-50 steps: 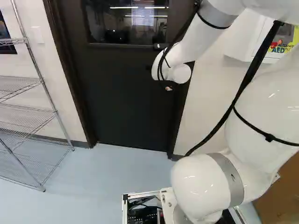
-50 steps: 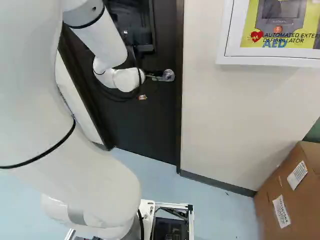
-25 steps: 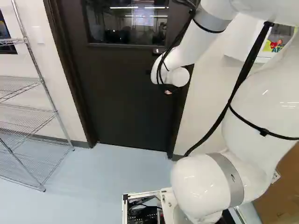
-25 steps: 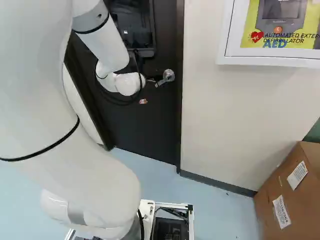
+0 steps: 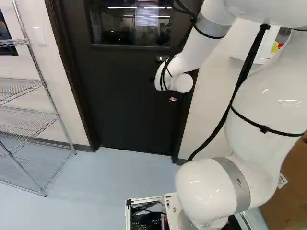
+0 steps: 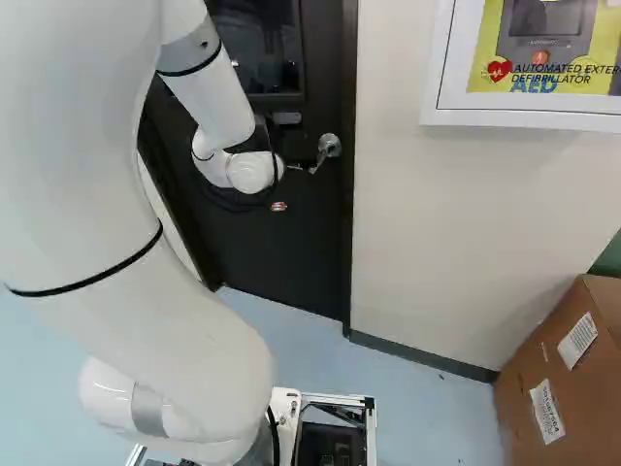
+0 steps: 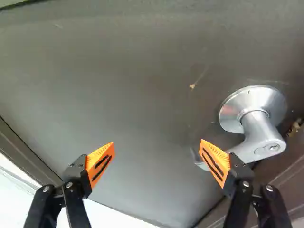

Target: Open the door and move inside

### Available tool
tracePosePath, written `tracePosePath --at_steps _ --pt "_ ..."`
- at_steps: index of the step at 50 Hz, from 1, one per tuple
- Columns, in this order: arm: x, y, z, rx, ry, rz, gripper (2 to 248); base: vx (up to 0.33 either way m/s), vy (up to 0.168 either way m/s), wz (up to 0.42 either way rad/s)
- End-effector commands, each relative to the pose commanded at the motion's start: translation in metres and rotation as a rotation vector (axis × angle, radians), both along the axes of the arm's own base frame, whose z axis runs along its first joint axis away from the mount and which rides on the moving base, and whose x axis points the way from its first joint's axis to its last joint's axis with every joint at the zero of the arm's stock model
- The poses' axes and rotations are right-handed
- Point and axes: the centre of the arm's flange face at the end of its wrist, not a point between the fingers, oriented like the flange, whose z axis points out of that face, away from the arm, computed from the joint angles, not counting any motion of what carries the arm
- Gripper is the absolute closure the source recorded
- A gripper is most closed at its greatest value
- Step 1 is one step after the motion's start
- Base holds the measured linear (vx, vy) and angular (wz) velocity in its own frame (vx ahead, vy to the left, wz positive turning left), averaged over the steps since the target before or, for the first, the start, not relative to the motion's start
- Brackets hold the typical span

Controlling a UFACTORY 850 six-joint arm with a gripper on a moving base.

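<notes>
The dark door [image 5: 129, 105] stands in its frame, with no visible gap. In the right base view my gripper [image 6: 287, 186] is mostly hidden behind the wrist, just left of the silver handle [image 6: 329, 147], whose lever slopes downward. The wrist view shows my gripper [image 7: 157, 153] open, its orange-padded fingers wide apart and nothing held between them. One finger [image 7: 215, 162] crosses in front of the handle's lever [image 7: 251, 142], the lever's tip showing past its pad; whether they touch is hard to tell. Door surface lies ahead of the other finger [image 7: 100, 161].
A wire shelf [image 5: 33, 120] stands left of the door. Right of it, a white AED cabinet [image 6: 524, 117] hangs on the wall [image 6: 437, 233], and a cardboard box [image 6: 543, 364] sits on the floor [image 6: 417, 417] below. The door has a window [image 5: 129, 24] in its upper part.
The wrist and gripper have moved down along the door. The lever, roughly level a second ago, has turned downward. Arm links have shifted, while the base and door show no movement.
</notes>
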Motion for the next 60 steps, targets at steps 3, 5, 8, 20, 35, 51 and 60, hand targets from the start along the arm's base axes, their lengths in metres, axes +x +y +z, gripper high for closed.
tracePosePath --at_steps 3,5,8,20,35,51,60 --pt "0.0 0.0 -0.003 0.0 0.007 0.0 3 0.0 0.0 0.0" --pt "0.001 0.0 -0.005 0.0 0.011 0.0 3 0.0 0.0 0.0" --pt "0.001 0.0 -0.008 0.0 0.018 0.0 3 0.0 0.0 0.0" --pt "0.003 0.0 -0.021 -0.001 0.046 0.0 3 0.0 0.0 0.0" --pt "0.004 0.0 -0.026 0.0 0.057 -0.002 3 0.0 0.0 0.0" --pt "0.004 -0.003 -0.027 0.027 0.058 -0.043 3 0.0 0.0 0.0" --pt "0.008 -0.005 -0.027 0.045 0.057 -0.071 3 0.0 0.0 0.0"
